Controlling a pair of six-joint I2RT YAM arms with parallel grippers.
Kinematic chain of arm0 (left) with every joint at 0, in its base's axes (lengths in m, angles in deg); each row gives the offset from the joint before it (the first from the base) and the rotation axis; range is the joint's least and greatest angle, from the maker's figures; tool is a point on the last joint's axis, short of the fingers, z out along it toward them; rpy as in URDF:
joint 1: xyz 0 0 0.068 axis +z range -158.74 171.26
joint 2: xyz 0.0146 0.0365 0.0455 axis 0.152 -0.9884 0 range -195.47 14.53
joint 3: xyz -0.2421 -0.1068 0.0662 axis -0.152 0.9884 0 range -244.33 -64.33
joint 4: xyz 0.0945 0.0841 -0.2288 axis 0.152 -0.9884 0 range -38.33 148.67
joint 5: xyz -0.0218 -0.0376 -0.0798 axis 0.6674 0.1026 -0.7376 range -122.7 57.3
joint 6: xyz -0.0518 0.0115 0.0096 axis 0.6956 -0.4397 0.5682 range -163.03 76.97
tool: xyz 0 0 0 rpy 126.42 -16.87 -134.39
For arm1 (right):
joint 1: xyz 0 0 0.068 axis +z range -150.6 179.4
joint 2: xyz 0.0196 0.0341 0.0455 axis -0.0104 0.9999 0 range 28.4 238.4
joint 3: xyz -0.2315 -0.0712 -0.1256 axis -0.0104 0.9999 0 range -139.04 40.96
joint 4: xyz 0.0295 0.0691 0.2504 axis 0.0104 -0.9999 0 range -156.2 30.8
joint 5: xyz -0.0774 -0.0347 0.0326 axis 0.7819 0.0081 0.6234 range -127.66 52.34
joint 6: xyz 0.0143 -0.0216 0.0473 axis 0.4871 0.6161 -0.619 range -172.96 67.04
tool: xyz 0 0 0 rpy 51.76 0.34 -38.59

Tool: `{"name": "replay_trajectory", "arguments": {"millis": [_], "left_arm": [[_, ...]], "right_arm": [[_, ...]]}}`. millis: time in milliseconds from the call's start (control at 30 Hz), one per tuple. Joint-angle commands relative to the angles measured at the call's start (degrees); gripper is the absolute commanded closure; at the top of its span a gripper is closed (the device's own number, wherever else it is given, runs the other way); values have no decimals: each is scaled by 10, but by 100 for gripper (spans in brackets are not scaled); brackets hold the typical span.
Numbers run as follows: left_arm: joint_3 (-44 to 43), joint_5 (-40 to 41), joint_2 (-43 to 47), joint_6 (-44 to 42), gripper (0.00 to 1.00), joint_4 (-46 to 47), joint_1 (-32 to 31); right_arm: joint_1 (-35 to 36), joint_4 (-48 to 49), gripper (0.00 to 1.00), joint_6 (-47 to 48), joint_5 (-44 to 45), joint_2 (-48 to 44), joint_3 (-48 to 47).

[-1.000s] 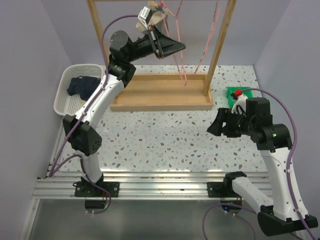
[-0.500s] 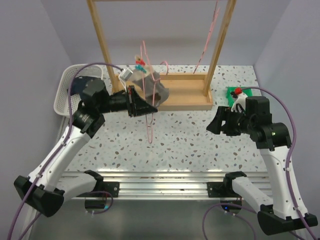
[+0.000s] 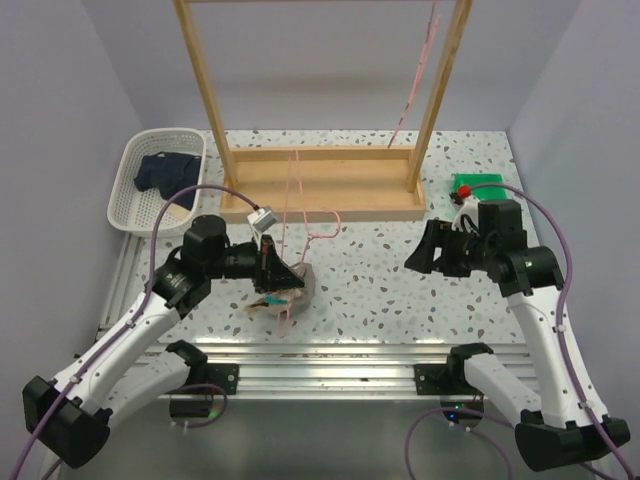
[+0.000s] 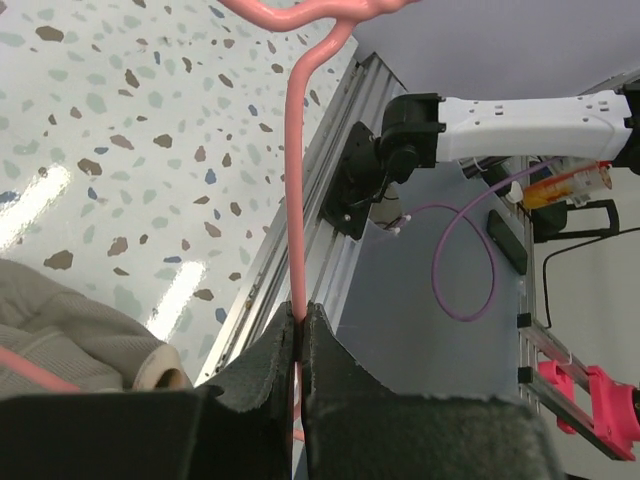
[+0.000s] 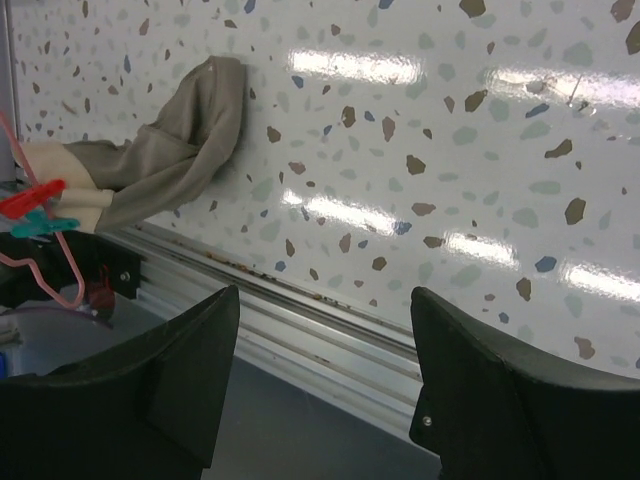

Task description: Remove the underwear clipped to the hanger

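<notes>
My left gripper (image 3: 285, 277) is shut on the wire of a pink hanger (image 3: 318, 227) and holds it low over the table's front. In the left wrist view the jaws (image 4: 299, 322) pinch the hanger wire (image 4: 297, 180). Grey underwear (image 3: 303, 284) with a beige waistband hangs from the hanger and lies bunched on the table; it also shows in the left wrist view (image 4: 60, 340) and the right wrist view (image 5: 170, 140). Red and green clips (image 5: 35, 208) sit at its waistband. Navy underwear (image 3: 165, 172) lies in the white basket (image 3: 128, 165). My right gripper (image 3: 418, 260) is open and empty (image 5: 325, 340), to the right of the grey pair.
A wooden rack (image 3: 320, 185) stands at the back, with another pink hanger (image 3: 410, 95) on its right side. A green pad lies at the right. An aluminium rail (image 3: 320, 358) runs along the near edge.
My left arm has swung down from the rack to the table's front, carrying the pink hanger and grey underwear. My right gripper has shifted slightly left.
</notes>
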Motion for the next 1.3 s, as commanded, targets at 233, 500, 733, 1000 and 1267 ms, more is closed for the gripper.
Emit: {"name": "replay_trajectory", "arguments": {"millis": [233,500,733,1000,1267], "left_arm": [[62,9,-172,120,100,322,-111],[18,56,-380,271,100,642,-232],[20,91,-389,320,100,702,-206],[65,49,-497,442,100,906,-153],[86,48,-551,513,100,1043,-156]], "right_arm": [[3,46,26,-37,-14,-29,69],[4,38,23,-56,26,-27,103],[4,46,16,-138,96,-53,151],[4,174,17,-229,4,-52,252],[7,257,18,-264,-90,1,297]]}}
